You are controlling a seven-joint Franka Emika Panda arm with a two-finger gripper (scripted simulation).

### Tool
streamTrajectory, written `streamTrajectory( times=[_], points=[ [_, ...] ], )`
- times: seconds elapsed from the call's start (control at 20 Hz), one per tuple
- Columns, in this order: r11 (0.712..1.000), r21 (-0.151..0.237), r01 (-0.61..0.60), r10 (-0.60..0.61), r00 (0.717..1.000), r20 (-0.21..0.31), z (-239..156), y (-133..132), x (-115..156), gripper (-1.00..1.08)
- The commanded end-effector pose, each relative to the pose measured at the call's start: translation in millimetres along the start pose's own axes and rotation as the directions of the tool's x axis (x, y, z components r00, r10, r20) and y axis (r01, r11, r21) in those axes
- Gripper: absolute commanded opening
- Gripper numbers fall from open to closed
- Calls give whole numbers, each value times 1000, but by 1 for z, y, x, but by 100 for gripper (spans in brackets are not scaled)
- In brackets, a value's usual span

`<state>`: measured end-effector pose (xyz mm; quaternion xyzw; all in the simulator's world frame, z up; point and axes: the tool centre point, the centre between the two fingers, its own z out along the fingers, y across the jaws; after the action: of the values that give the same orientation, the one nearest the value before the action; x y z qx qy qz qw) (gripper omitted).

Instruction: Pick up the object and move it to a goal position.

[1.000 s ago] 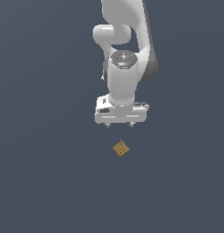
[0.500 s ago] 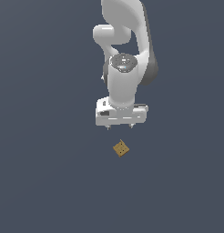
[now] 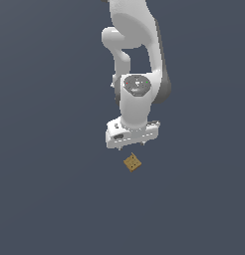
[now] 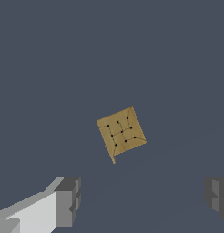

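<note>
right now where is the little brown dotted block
In the exterior view the block lies flat on the dark floor just below the open end effector, untouched; the wrist view shows it ahead, between the fingers.

You've got the object: small flat tan-brown square block w/ dark dot grid on top, lying flat on the desk, rotated so corners point diamond-wise, nothing touching it.
</note>
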<state>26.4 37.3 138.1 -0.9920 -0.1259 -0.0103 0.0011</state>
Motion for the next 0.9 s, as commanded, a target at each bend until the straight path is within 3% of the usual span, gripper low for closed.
streamTrajectory(
  times=[0.0,0.4,0.85],
  points=[
    [998,-1,69,-69,998,5,14,0,4,100],
    [963,2,268,-268,963,16,54,-2,13,100],
    [930,8,368,-369,929,19,76,-4,16,100]
  ],
)
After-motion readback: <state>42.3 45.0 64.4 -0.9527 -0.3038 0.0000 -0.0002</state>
